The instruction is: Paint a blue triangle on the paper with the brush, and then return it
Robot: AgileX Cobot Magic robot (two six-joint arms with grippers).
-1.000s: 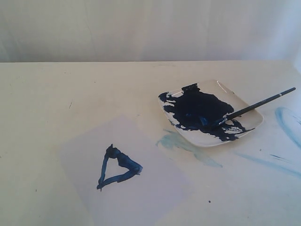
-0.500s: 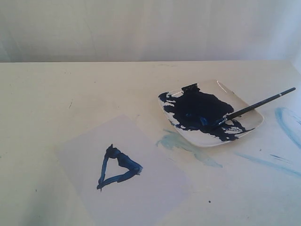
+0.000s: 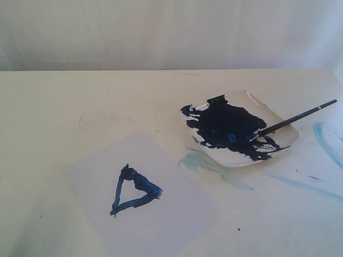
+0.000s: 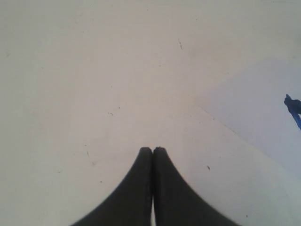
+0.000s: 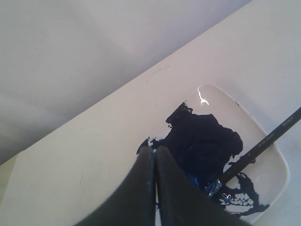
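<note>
Brush (image 3: 292,119): lies across the plate, loose, no claw on it; bristle end down in the dark paint, handle running out past the plate's rim toward 2 o'clock (silver band near the far end).
Plate (image 3: 256,103): white and square, at about 3 o'clock from the middle of the table (image 3: 80,107) in the exterior view.
Paint blotch (image 3: 225,123): dark blue, covers most of the plate's floor.
Blue triangle (image 3: 140,183): rough, thick outline, closed on all three sides, at about 8 o'clock from the plate and well apart from it.
Paper (image 3: 161,225): pale sheet flat on the table at about 7 o'clock from centre; the triangle sits near its middle.
Pale smears (image 3: 206,163): light blue on the bare table, just beside the plate at its 7 o'clock; more at the table's right edge.
Left gripper (image 4: 153,149): fingertips pressed together, nothing between them, above bare table beside the paper's corner.
Right gripper (image 5: 152,148): fingertips pressed together, empty, above the plate's edge, clear of the brush.
</note>
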